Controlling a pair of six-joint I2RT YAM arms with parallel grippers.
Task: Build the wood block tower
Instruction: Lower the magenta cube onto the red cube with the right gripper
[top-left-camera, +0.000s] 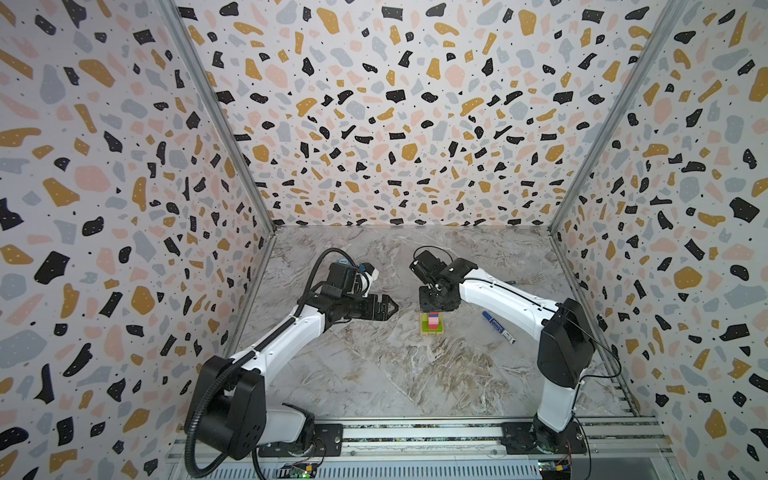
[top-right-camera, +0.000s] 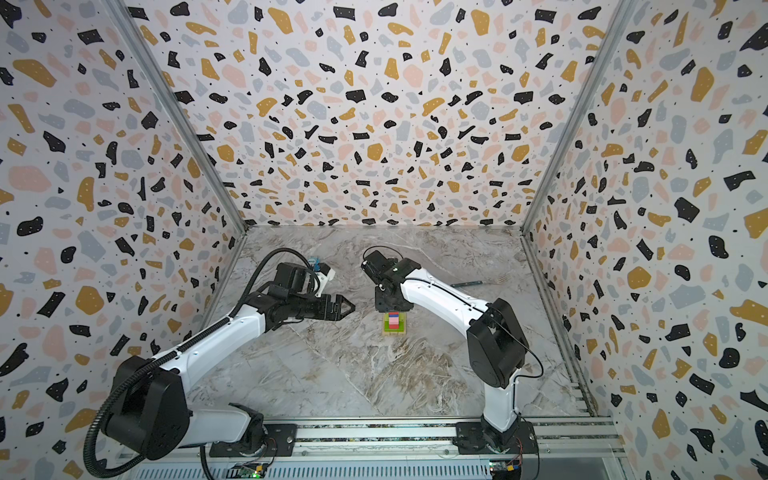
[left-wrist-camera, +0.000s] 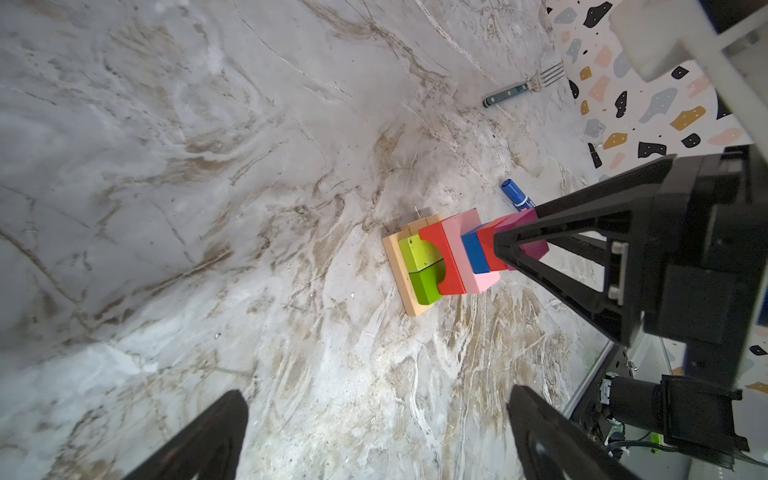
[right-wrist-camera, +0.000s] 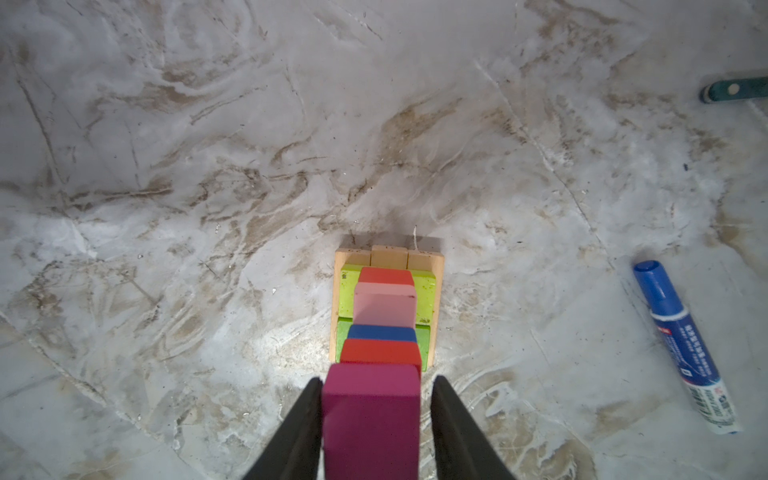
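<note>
Tower (top-left-camera: 432, 323): stands near the middle of the marble table (top-left-camera: 374, 374), between the two arms in both top views.
Left gripper (top-left-camera: 388, 308): hangs left of the tower and apart from it, with its jaws spread wide and nothing between them.
Base: three tan oblongs (left-wrist-camera: 401, 274) lie side by side, flat on the table.
Layers going up: two lime-green blocks (left-wrist-camera: 417, 253), a red block (left-wrist-camera: 440, 257) with a curved cut-out, a pink block (left-wrist-camera: 461, 249), a blue cube (left-wrist-camera: 473, 253), an orange-red cube (left-wrist-camera: 486, 245).
Top: a magenta cube (right-wrist-camera: 370, 399) sits on the orange-red cube.
Right gripper (right-wrist-camera: 376, 378): points down over the tower, its jaws either side of the magenta cube. A thin gap shows at one finger, so it is not clamped.
Marker pen (top-left-camera: 498, 327): blue-capped, lying right of the tower.
Fork (left-wrist-camera: 523, 89): lies farther back, near the right wall.
</note>
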